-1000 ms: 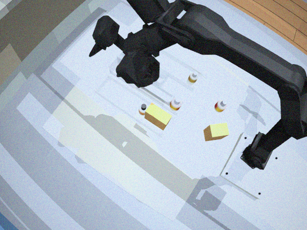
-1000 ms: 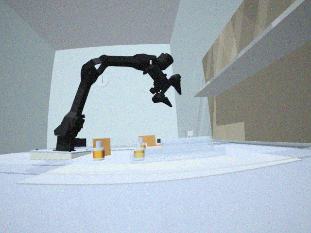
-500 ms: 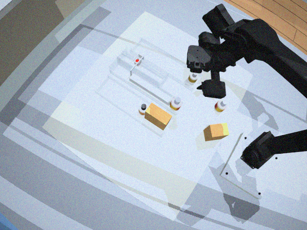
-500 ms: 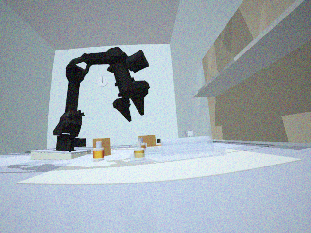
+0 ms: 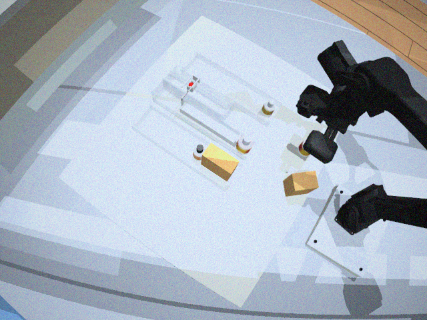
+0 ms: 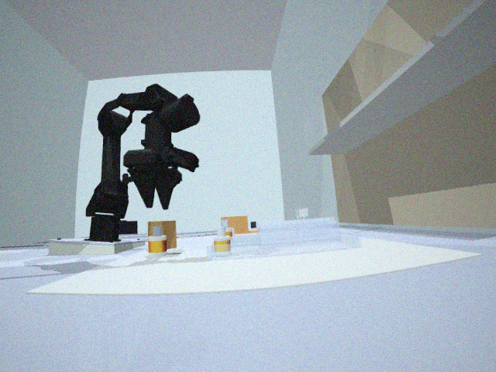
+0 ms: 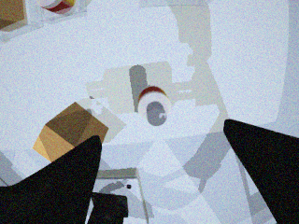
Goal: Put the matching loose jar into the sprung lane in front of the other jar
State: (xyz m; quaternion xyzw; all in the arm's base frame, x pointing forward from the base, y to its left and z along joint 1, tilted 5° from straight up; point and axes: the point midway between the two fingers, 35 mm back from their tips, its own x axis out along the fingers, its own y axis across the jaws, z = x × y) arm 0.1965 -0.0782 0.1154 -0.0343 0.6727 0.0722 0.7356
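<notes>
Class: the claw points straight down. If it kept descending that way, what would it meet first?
Probably the red-banded jar, upright below the open claw. It sits slightly ahead of the fingers' midline, so depth leaves some doubt.

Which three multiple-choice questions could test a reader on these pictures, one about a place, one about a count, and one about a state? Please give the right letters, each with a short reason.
1. Where is the gripper?
A. above the loose red-banded jar
B. inside the lane
C. resting on a box

2. How many orange boxes are seen from the top?
A. one
B. two
C. four

3. How is the gripper?
A. shut on a jar
B. shut, holding nothing
C. open, holding nothing

Answers: 1 A, the wrist view shows the jar below, between the fingers. 2 B, one box lies beside the lane, another box lies apart. 3 C, the fingers stand wide with nothing between them.
</notes>
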